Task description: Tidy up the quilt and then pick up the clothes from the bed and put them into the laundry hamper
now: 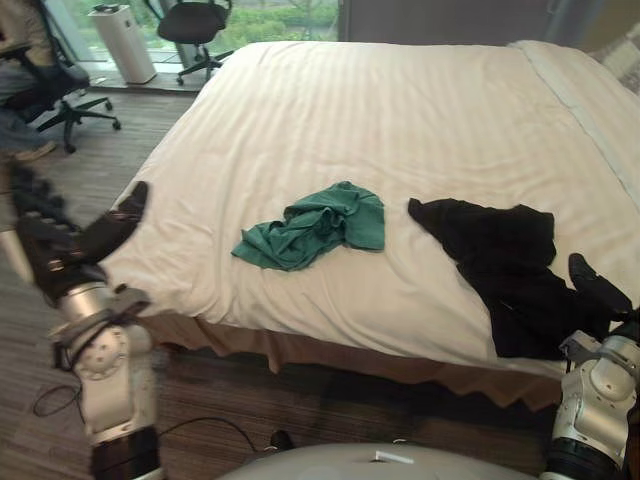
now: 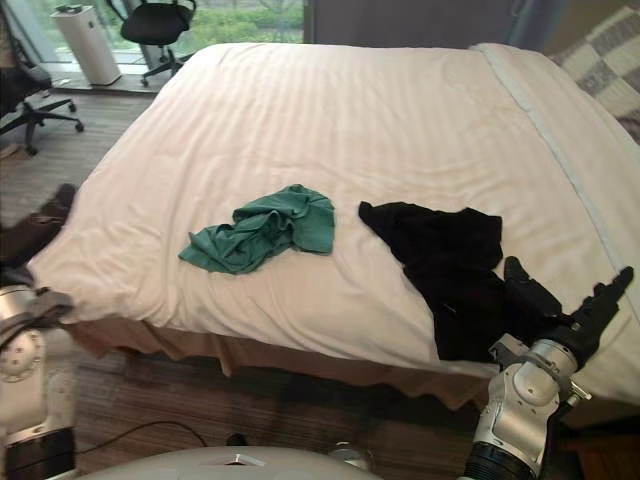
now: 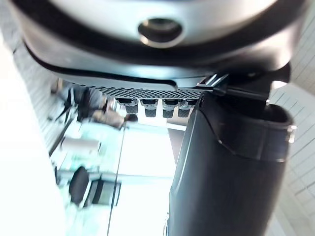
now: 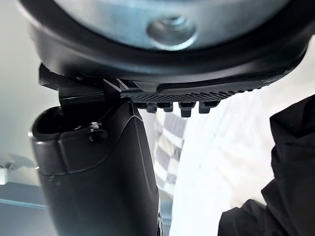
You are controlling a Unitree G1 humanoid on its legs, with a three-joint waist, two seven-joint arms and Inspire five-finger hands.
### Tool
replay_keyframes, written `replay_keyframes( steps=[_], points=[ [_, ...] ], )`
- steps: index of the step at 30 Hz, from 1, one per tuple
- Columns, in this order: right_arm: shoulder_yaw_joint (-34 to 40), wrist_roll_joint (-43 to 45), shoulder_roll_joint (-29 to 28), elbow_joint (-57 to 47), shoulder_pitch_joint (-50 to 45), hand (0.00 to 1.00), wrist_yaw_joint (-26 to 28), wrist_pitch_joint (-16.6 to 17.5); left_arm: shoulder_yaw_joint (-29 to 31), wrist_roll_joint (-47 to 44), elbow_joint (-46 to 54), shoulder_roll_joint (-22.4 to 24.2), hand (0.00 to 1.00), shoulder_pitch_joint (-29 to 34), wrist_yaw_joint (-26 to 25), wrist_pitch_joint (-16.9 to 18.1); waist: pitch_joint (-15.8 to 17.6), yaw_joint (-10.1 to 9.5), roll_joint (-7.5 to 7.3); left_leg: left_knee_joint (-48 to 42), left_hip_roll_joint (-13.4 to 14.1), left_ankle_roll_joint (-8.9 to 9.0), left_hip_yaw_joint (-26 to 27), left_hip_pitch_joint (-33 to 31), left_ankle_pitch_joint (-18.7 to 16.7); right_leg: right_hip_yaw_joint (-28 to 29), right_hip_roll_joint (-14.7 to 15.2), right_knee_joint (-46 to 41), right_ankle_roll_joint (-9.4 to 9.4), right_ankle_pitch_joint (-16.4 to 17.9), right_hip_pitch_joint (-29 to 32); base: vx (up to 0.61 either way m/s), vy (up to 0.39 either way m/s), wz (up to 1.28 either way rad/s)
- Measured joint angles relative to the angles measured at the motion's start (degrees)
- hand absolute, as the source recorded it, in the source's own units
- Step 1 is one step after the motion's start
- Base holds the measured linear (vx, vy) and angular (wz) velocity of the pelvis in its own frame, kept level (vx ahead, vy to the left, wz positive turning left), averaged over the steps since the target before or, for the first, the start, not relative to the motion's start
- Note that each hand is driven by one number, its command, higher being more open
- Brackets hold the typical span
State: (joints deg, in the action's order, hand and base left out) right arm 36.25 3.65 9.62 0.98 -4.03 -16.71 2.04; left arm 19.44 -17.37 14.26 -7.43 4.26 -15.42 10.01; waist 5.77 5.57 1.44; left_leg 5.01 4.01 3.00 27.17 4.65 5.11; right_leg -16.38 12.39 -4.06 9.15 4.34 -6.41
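Clearly one green garment (image 1: 315,228); perhaps one black garment (image 1: 500,265)

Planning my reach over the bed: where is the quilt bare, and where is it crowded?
Bare: the far half of the white quilt beyond both garments; the strip between the green garment and the black garment; the near-left corner by the left hand. Crowded: the near-right edge, where the black garment lies by the right hand.

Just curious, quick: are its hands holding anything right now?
Left hand: open, holding nothing.
Right hand: open, holding nothing, by the black garment.
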Motion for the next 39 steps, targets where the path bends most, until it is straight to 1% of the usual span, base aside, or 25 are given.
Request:
replay_keyframes(
  steps=[2,3,5,6,9,15,17,18,20,22,24,27,28,30,31,33,35,37,39],
  points=[
    [-1.9,-2.3,0.0,-2.8,-1.1,1.0,1.3,0.0,-3.6,0.2,0.0,1.2,1.0,1.0,2.6,-0.2,0.9,1.23,0.43,0.0,0.3,0.09,1.0,0.3,-0.1,1.1,-0.2,0.0,0.16,-0.2,0.4,-0.03,0.006,-0.29],
    [-2.4,-3.1,0.0,-3.6,-1.6,1.0,1.7,0.0,-4.7,0.3,-0.1,1.5,1.0,1.1,3.3,-0.4,1.1,1.45,0.45,0.0,0.5,0.16,1.4,0.5,-0.1,1.5,-0.3,0.0,0.08,-0.2,0.5,-0.01,-0.007,-0.29],
    [-4.6,-4.4,0.0,-4.7,-2.6,1.0,3.4,0.0,-6.3,2.6,-0.2,2.6,1.0,1.7,5.3,-0.5,1.5,2.48,0.07,0.0,0.8,0.33,2.6,1.0,-0.3,2.8,-0.8,0.0,-0.01,-0.3,0.8,-0.01,-0.01,-0.31],
    [-5.3,-5.5,0.0,-5.2,-3.1,1.0,4.1,0.0,-7.1,3.1,-0.2,2.6,1.0,1.8,6.0,-0.7,1.6,2.85,0.11,0.0,1.0,0.34,3.1,0.9,-0.3,3.4,-1.0,0.0,-0.14,-0.5,1.3,0.0,-0.01,-0.29],
    [-6.7,-5.6,0.0,-5.9,-4.5,1.0,5.2,0.0,-7.3,6.5,-0.3,2.5,1.0,1.8,6.1,-1.4,2.3,3.21,0.3,0.0,1.1,0.34,4.1,1.0,-0.3,4.3,-1.1,0.1,-0.17,-0.9,1.9,0.0,-0.002,-0.2],
    [-10.1,-6.8,0.0,-5.9,-5.6,1.0,6.8,0.0,-7.3,13.1,-2.6,1.2,1.0,1.0,4.7,-1.5,3.1,3.99,0.51,0.0,1.6,0.38,5.8,0.3,-0.3,6.3,-1.5,0.3,-0.2,-1.6,3.7,-0.02,-0.002,-0.15],
    [-10.7,-7.7,0.1,-6.1,-5.6,1.0,6.8,0.0,-7.2,13.8,-5.2,-0.6,1.0,-1.4,3.7,-2.0,4.1,4.0,0.46,0.0,1.7,0.27,6.4,-1.0,-0.1,7.1,-1.6,0.3,-0.37,-2.2,5.5,-0.05,0.004,-0.15],
    [-11.3,-7.7,0.2,-6.1,-5.6,1.0,6.8,0.0,-7.1,14.0,-6.0,-1.7,1.0,-2.8,2.7,-2.8,4.2,4.14,0.36,0.0,1.9,0.11,6.9,-2.5,0.0,7.5,-1.7,0.5,-0.36,-2.8,7.2,-0.05,0.006,-0.16],
    [-11.9,-7.7,0.3,-6.1,-5.6,1.0,6.8,0.0,-6.5,15.9,-7.6,-3.1,1.0,-5.0,1.6,-3.4,4.7,4.33,-0.11,0.0,1.9,-0.17,7.4,-4.2,0.2,8.0,-1.9,1.2,-0.41,-3.8,8.9,-0.03,0.006,-0.17],
    [-12.9,-7.7,0.3,-6.4,-5.4,1.0,6.7,0.0,-5.6,17.3,-9.1,-5.1,1.0,-8.0,0.0,-4.6,5.7,4.5,-1.11,-0.1,2.1,-0.32,8.4,-5.7,0.4,9.0,-2.1,1.4,-0.55,-4.5,10.9,-0.03,0.004,-0.19],
    [-13.5,-7.7,0.3,-7.2,-5.2,1.0,6.6,0.0,-4.8,18.5,-10.3,-6.5,1.0,-10.3,-1.3,-5.3,6.5,4.79,-1.68,-0.1,2.2,-0.52,8.7,-6.9,0.8,9.3,-2.3,1.4,-0.58,-4.8,12.3,-0.02,-0.016,-0.08],
    [-14.5,-7.6,0.3,-10.5,-5.0,1.0,6.6,0.1,-4.1,19.7,-13.4,-9.4,1.0,-14.7,-2.8,-5.7,7.2,5.38,-1.97,-0.1,2.6,-0.51,9.0,-8.9,1.1,9.5,-2.7,1.4,-0.74,-5.1,14.5,0.01,-0.029,-0.03],
    [-14.6,-7.6,0.3,-10.8,-5.0,1.0,6.5,0.2,-4.1,19.9,-13.8,-9.6,1.0,-15.2,-3.0,-5.7,7.2,5.39,-1.99,-0.1,2.7,-0.5,9.0,-9.0,1.2,9.5,-2.7,1.4,-0.75,-5.1,14.5,0.01,-0.022,-0.07],
    [-16.0,-7.4,0.3,-12.1,-4.6,1.0,6.4,1.3,-4.1,20.0,-14.7,-11.5,1.0,-17.8,-4.0,-6.5,7.5,5.43,-2.24,-0.1,2.9,-0.48,9.8,-10.1,1.2,10.1,-2.9,1.4,-0.87,-5.4,16.0,0.01,-0.024,-0.11],
    [-16.4,-7.4,0.3,-12.7,-4.6,1.0,6.4,1.3,-4.0,20.0,-14.8,-11.7,1.0,-18.5,-4.0,-6.5,7.6,5.4,-2.22,-0.1,2.9,-0.47,10.1,-10.4,1.2,10.2,-2.9,1.4,-0.89,-5.5,16.5,0.01,-0.016,-0.14],
    [-17.7,-7.2,0.3,-13.3,-4.2,1.0,6.3,2.4,-3.9,20.1,-14.9,-11.9,1.0,-21.0,-4.1,-6.5,9.2,5.41,-2.35,-0.1,3.2,-0.44,10.7,-10.6,1.1,10.5,-3.2,1.4,-0.93,-6.1,16.9,0.0,-0.008,-0.11],
    [-18.8,-7.1,0.2,-14.2,-4.3,1.0,6.2,2.5,-3.9,20.1,-14.9,-12.0,1.0,-22.2,-4.3,-6.5,9.4,5.28,-2.21,-0.1,3.5,-0.39,11.4,-11.8,1.1,10.6,-3.5,1.4,-0.93,-6.6,18.4,0.0,-0.019,-0.12],
    [-19.8,-6.8,0.2,-16.1,-4.4,1.0,6.2,2.5,-3.9,20.2,-15.1,-12.1,1.0,-23.0,-4.6,-6.5,10.5,5.06,-2.15,-0.1,3.9,-0.37,12.1,-12.4,1.2,11.2,-3.5,1.4,-0.95,-7.1,19.5,0.01,-0.013,-0.17],
    [-20.9,-6.6,0.1,-18.0,-5.0,1.0,6.1,2.5,-5.1,20.2,-19.3,-12.1,1.0,-24.9,-4.6,-7.0,10.9,4.99,-1.9,-0.1,4.1,-0.3,12.8,-12.7,1.1,11.6,-3.7,1.4,-0.94,-7.1,20.1,0.03,-0.023,-0.14]
  ],
)
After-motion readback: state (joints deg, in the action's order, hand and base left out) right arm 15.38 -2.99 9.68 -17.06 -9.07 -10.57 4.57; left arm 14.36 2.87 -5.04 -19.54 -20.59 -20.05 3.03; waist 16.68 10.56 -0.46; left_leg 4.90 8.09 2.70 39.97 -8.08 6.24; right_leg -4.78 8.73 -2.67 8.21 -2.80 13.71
